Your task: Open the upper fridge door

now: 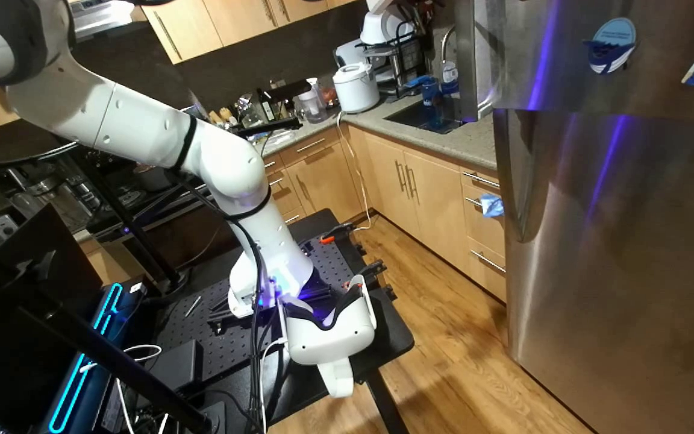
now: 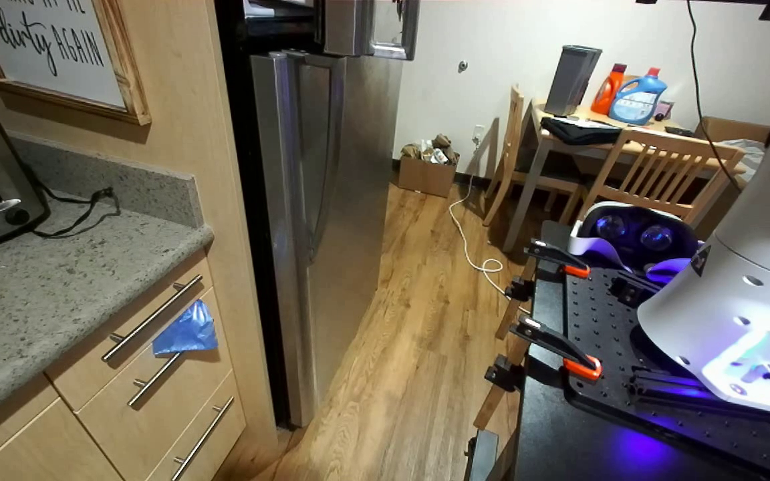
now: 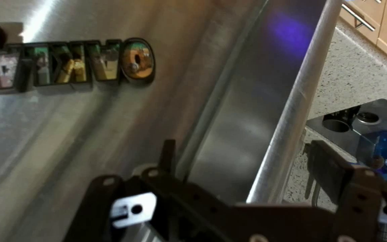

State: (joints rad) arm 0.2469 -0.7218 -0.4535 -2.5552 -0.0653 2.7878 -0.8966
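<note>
My end effector [image 3: 244, 149] has its jaws wide apart, one on each side of the steel handle rim [image 3: 286, 137]; whether either touches it, I cannot tell. The upper fridge door [image 1: 654, 72] stands upright above the lower fridge door [image 1: 612, 253], its face with the blue whale magnet [image 1: 612, 45] turned to the side where my base [image 1: 271, 259] stands. Its handle edge runs vertically, nearest the sink [image 1: 404, 114]; the top is cut off, so I cannot judge which way its long axis lies. In an exterior view it juts past the lower fridge door, with a dark opening behind its edge [image 2: 343, 27]. A blue cup [image 1: 430, 91] is at the sink, inside or on its rim I cannot say. Near it, on the stone desk [image 1: 467, 141], a black dish rack [image 1: 410, 57] holds white dishware [image 1: 377, 29]. A cardboard box [image 2: 428, 177] on the floor [image 2: 418, 334] is stuffed with crumpled brown paper [image 2: 444, 141]
</note>
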